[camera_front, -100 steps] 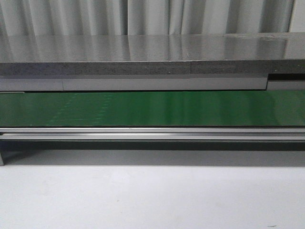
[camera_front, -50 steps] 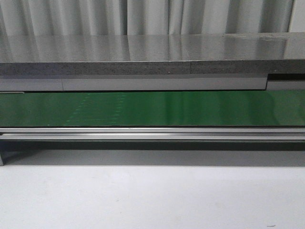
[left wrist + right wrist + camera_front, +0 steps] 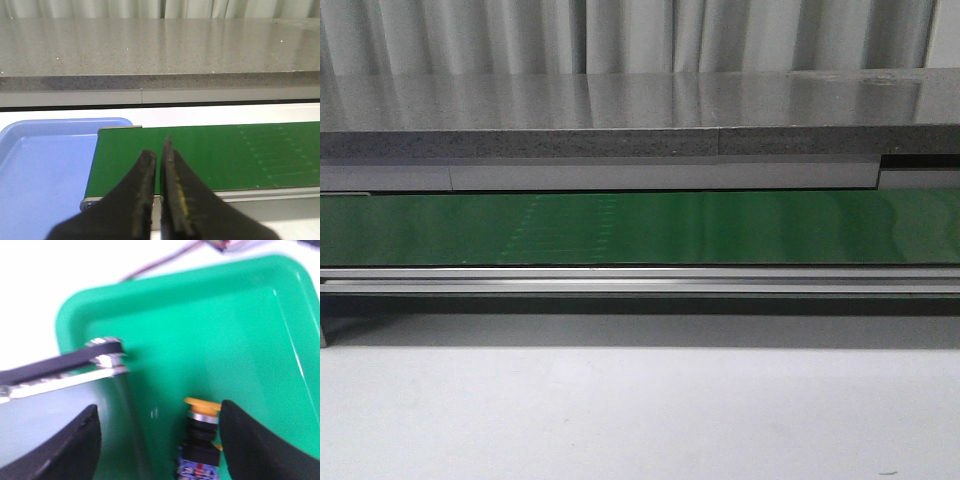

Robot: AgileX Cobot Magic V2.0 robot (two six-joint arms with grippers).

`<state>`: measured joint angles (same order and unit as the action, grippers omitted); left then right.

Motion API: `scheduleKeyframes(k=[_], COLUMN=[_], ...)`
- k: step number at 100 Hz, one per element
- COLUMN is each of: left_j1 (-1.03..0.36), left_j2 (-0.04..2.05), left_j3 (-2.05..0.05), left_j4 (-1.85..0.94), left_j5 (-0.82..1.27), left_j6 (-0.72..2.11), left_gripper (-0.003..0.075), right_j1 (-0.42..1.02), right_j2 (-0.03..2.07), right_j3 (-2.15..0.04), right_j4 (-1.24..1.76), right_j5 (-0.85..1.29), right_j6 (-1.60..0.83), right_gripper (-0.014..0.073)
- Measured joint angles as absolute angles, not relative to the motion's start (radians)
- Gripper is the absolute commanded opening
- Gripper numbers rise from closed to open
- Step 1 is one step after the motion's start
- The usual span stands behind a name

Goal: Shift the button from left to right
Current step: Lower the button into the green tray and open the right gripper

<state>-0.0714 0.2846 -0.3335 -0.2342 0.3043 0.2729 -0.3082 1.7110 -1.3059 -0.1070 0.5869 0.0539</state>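
The button [image 3: 201, 434], a yellow-orange cap on a black body with a red-blue marking, lies in the green tray [image 3: 210, 335] in the right wrist view. My right gripper [image 3: 159, 415] is open above the tray; the button sits between the fingers, close against the right finger [image 3: 255, 440]. My left gripper [image 3: 158, 157] is shut and empty, hovering over the left end of the green conveyor belt [image 3: 225, 155]. Neither gripper nor the button shows in the front view.
A blue tray [image 3: 45, 170] stands beside the belt's left end. The conveyor end roller and frame [image 3: 100, 360] reach over the green tray's left side. A grey stone counter [image 3: 620, 110] runs behind the belt [image 3: 640, 228]. A white table [image 3: 640, 410] lies in front.
The faint pale marks on the green belt have shifted to the right across the front view. Nothing else has moved there.
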Motion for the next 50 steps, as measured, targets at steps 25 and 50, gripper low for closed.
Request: scheduleKeyframes(k=[25, 50], left_j1=[-0.071, -0.071], left_j2=[0.285, 0.285], left_j3=[-0.333, -0.333], left_j4=[-0.234, -0.234], left_j5=[0.304, 0.304], left_j6=[0.273, 0.273], left_gripper=[0.0005, 0.0005], right_j1=[-0.17, -0.043], right_j2=[1.551, 1.308], right_j3=[-1.26, -1.058], right_j4=[-0.094, -0.081], right_j5=[0.549, 0.428], right_j6=[0.055, 0.055], right_gripper=[0.0475, 0.0475])
